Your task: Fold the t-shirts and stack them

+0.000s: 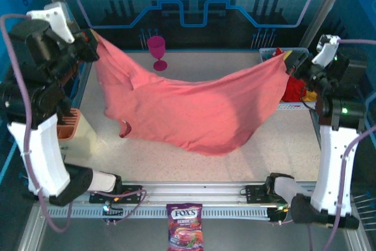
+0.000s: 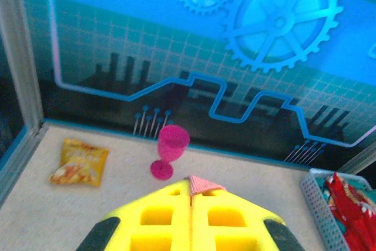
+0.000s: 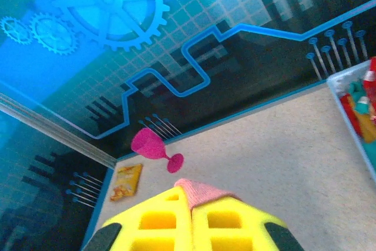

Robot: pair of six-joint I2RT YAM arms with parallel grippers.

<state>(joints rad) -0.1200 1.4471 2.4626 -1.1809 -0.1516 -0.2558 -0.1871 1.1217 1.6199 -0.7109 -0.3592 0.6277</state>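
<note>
**Top external: pink tee slung between my two claws**

Top external view has my left claw (image 1: 91, 42) raised at the far left and my right claw (image 1: 291, 60) raised at the far right, with the salmon-pink t-shirt (image 1: 194, 113) stretched between them like a hammock. Both claws are clamped tight on the cloth, one on each upper edge. The middle of the tee sags low over the table (image 1: 276, 145); I cannot tell whether its lowest fold touches the surface. A sleeve hangs down on the left side.

From my left wrist, my yellow fingers (image 2: 170, 216) are pressed together, and a small pink corner of the fabric pokes out at their tips. My right wrist shows the same: closed pads with a pink fold pinched between them.

A magenta goblet (image 1: 157, 51) stands upright on the far side of the table, behind the tee. An orange-yellow snack packet (image 2: 79, 161) lies flat at the far left, near the goblet. The red t-shirt (image 1: 292, 89) sits bunched in a pale basket (image 1: 267, 51) at the far right. A sweets bag (image 1: 184, 232) lies at the near edge, between my two bases
</note>
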